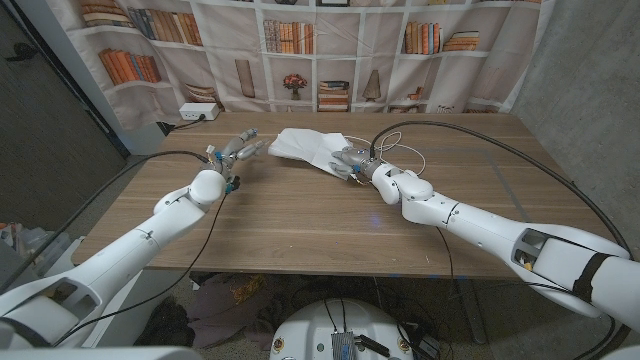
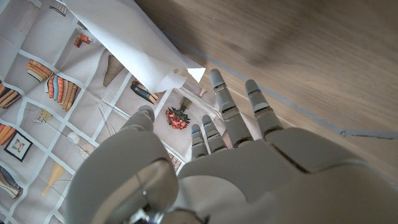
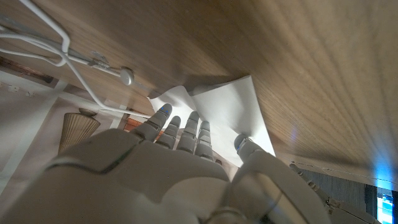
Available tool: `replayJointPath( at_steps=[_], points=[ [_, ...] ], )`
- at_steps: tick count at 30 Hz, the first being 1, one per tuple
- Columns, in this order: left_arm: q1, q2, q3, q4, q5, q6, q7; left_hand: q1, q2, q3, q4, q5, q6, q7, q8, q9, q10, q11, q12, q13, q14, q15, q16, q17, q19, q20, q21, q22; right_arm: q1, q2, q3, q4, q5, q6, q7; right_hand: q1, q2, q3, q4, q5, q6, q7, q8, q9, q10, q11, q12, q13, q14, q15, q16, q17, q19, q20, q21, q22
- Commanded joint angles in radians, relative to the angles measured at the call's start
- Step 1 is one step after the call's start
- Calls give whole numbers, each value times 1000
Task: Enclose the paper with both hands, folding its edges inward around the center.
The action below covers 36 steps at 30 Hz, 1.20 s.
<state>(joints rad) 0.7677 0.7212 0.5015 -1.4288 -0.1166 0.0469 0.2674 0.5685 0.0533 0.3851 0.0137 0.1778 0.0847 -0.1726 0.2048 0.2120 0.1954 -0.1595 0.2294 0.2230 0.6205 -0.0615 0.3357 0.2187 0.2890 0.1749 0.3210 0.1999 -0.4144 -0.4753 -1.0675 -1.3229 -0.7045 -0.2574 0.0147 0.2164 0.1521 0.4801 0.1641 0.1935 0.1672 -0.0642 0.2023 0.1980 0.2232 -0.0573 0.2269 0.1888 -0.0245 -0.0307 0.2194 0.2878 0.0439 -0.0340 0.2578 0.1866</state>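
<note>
- The paper point(image 1: 312, 147), a white sheet already creased and partly folded over itself, is lying on the wooden table point(image 1: 300, 220) near its far edge, about midway between the far corners.
- The right hand point(image 1: 352, 163) is reaching in from the near right corner and touching the paper's right end; in the right wrist view its fingers point(image 3: 180, 134) are extending onto the white sheet point(image 3: 230, 112), with the thumb lying against a raised flap.
- Whether that hand is actually pinching the paper or only pressing against it, I cannot tell from these views.
- The left hand point(image 1: 236, 152) is hovering just beside the paper's left end, released, with its fingers spread and nothing in them.
- In the left wrist view the left hand's fingers point(image 2: 227, 109) are pointing toward a folded corner of the paper point(image 2: 134, 40), close to it but apart from it.
- A black cable point(image 1: 480, 140) is looping across the right side of the table, and a thin white cord point(image 1: 400, 150) is lying just behind the right hand.
- A white power strip point(image 1: 197, 112) is sitting at the far left corner of the table.
- A printed bookshelf backdrop point(image 1: 330, 50) is hanging behind the table's far edge.
</note>
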Motion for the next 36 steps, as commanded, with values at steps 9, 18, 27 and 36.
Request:
replayJointPath(
  at_steps=[9,18,27,36],
  points=[
    [7,-62,11,34,-41,-35,6,-13,11,16,4,5,-56,14,-4,3,58,-7,16,-3,-50,-79,-48,0,-18,-3,-11,2,2,-2,-2,0,7,9,1,-11,44,9,-1,5,5,-4,4,3,-1,1,1,2,-1,-68,1,2,5,-70,-4,2],
    [-5,-78,17,55,-35,-82,7,-16,10,20,2,6,-51,10,2,2,48,-13,9,-3,-17,-124,-46,-1,-9,-17,-9,2,-2,-8,0,-9,8,9,4,-12,43,9,-1,5,5,-2,4,3,-1,1,1,2,-1,-68,1,1,5,-69,-5,2],
    [-10,-102,20,74,-25,-113,31,0,-4,34,-20,7,-3,10,21,-1,96,-20,19,-8,47,-144,-60,-27,38,-82,6,-1,-5,-16,4,-20,6,8,8,-13,43,8,-1,4,6,-1,4,3,-1,2,1,2,-2,-67,1,1,7,-69,-5,3],
    [-17,-105,23,80,-20,-124,26,4,-12,40,-30,4,8,17,23,-2,79,-9,5,-11,3,-145,-103,-36,21,-82,-3,-2,-10,-29,11,-37,3,15,8,-14,42,8,-1,4,7,-2,4,3,-1,1,1,2,-1,-68,2,0,7,-69,-6,3]
  ],
)
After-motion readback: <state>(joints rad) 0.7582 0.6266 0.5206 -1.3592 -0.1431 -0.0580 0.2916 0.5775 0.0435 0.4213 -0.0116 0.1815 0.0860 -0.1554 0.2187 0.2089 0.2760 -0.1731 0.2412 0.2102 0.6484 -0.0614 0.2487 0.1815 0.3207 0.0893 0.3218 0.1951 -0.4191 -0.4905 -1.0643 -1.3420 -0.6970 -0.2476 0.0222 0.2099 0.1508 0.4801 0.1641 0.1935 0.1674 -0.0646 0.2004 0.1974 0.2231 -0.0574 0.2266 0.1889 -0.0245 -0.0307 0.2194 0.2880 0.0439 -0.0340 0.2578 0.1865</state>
